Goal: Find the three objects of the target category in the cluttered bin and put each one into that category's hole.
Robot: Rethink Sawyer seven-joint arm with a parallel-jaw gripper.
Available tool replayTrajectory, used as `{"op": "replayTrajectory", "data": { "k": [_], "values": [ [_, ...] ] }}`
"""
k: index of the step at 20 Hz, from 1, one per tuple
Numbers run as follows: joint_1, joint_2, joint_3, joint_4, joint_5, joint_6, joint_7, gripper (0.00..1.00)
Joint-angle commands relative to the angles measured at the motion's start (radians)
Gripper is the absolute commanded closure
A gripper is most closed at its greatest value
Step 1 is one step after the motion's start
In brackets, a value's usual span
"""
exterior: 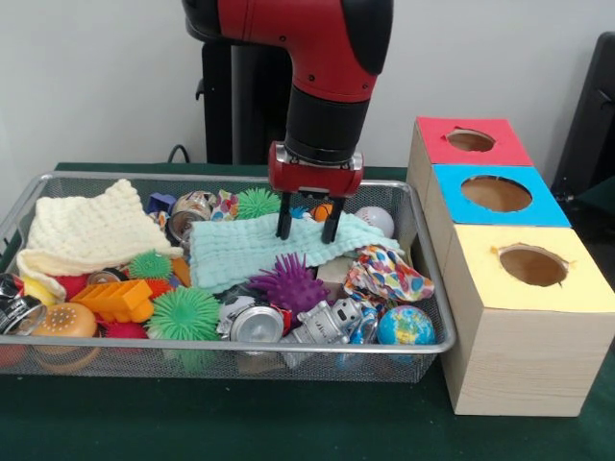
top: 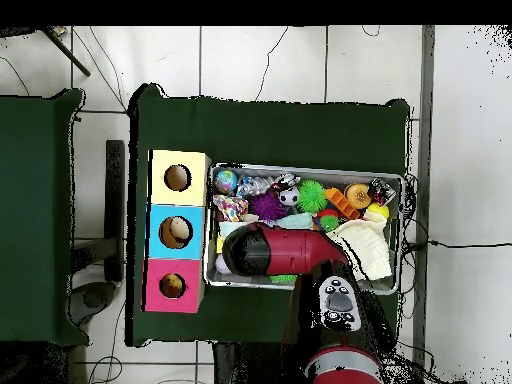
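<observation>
Nearest the camera along the bin's (exterior: pixel 423 348) front edge, going left to right, lie an orange burger toy (exterior: pixel 65 321), a green spiky ball (exterior: pixel 184 312), a crushed can (exterior: pixel 256 323), a silver toy robot (exterior: pixel 322 325) and a small globe ball (exterior: pixel 405 326). Behind them a cream knitted cloth (exterior: pixel 86 233) fills the back left corner, and a pale blue cloth (exterior: pixel 255 252) is spread across the middle, with a purple spiky ball (exterior: pixel 290 283) at its front edge.

The gripper (exterior: pixel 307 230) hangs upright over the blue cloth's middle, fingers moderately apart and holding nothing, tips at or just above the fabric. The cloth's long axis runs left to right under it.

Which category is wanted cannot be told. Three holed boxes stand beyond the bin's right edge: red (exterior: pixel 469 142) farthest, blue (exterior: pixel 495 194), yellow (exterior: pixel 531 265) nearest.
</observation>
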Motion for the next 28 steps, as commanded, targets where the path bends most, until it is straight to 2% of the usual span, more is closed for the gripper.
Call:
{"op": "replayTrajectory", "data": {
  "k": [1,6,20,28],
  "values": [
    [-0.018,0.024,0.074,0.063,-0.058,-0.023,0.045,0.0],
    [-0.016,0.025,0.069,0.069,-0.064,-0.033,0.058,0.0],
    [-0.019,0.093,0.062,0.05,-0.084,-0.12,0.089,0.0],
    [-0.039,0.095,0.079,0.066,-0.072,-0.128,0.083,0.0]
  ]
}}
